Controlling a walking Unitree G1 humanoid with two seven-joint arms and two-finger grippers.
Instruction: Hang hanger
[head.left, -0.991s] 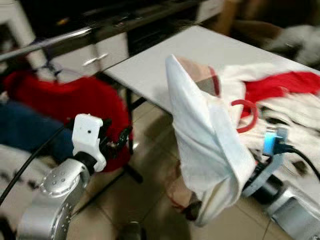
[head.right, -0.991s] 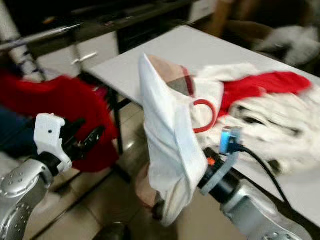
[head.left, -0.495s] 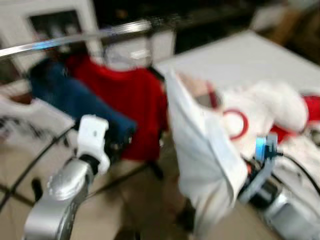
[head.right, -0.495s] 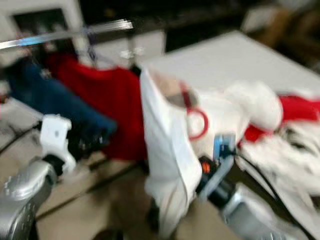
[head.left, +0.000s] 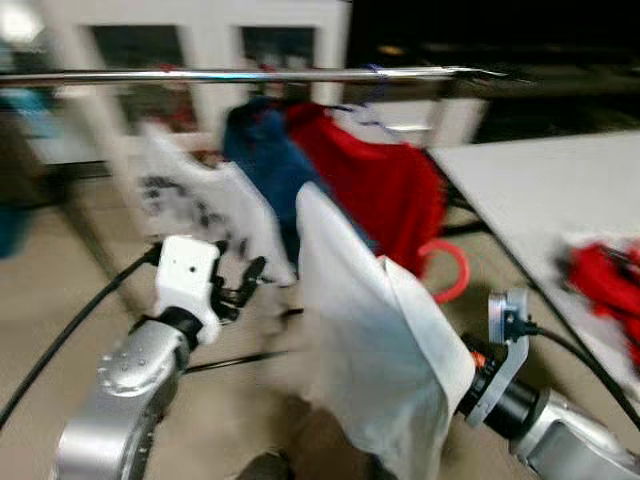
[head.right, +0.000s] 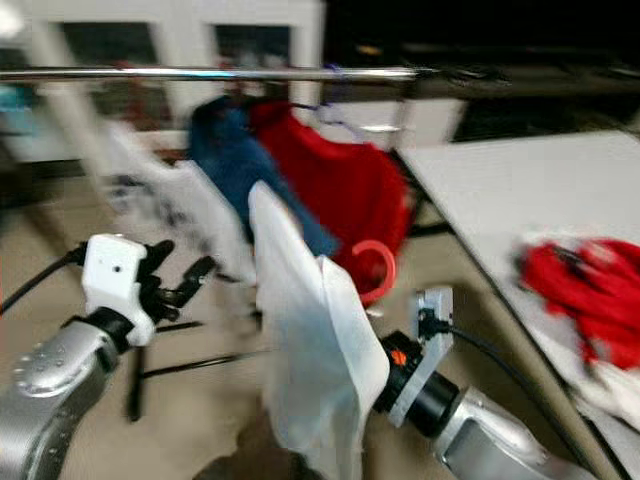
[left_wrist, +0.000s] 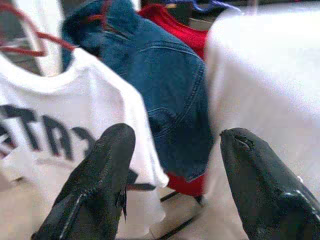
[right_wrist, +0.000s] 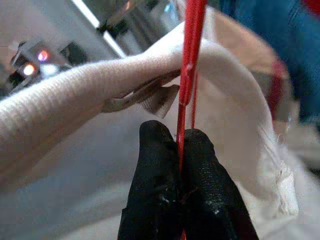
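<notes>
My right gripper (right_wrist: 180, 137) is shut on the thin red hanger (right_wrist: 187, 75), which carries a white garment (head.left: 370, 360). The garment drapes in front of me and hides the right fingers in the eye views. The hanger's red hook (head.left: 445, 270) sticks out beside the cloth, well below the metal rail (head.left: 250, 75) that runs across the top. My left gripper (head.left: 240, 285) is raised at lower left, open and empty, its fingers (left_wrist: 95, 190) pointing toward the hanging clothes.
On the rail hang a white printed T-shirt (head.left: 190, 195), a blue denim piece (head.left: 265, 160) and a red garment (head.left: 380, 180). A white table (head.left: 540, 190) stands at right with red cloth (head.left: 605, 280) on it. White cabinets (head.left: 180, 40) stand behind the rail.
The camera has swung left: the rail and hanging clothes now sit in the middle, and the table has slid to the right. The right gripper still holds the hanger.
</notes>
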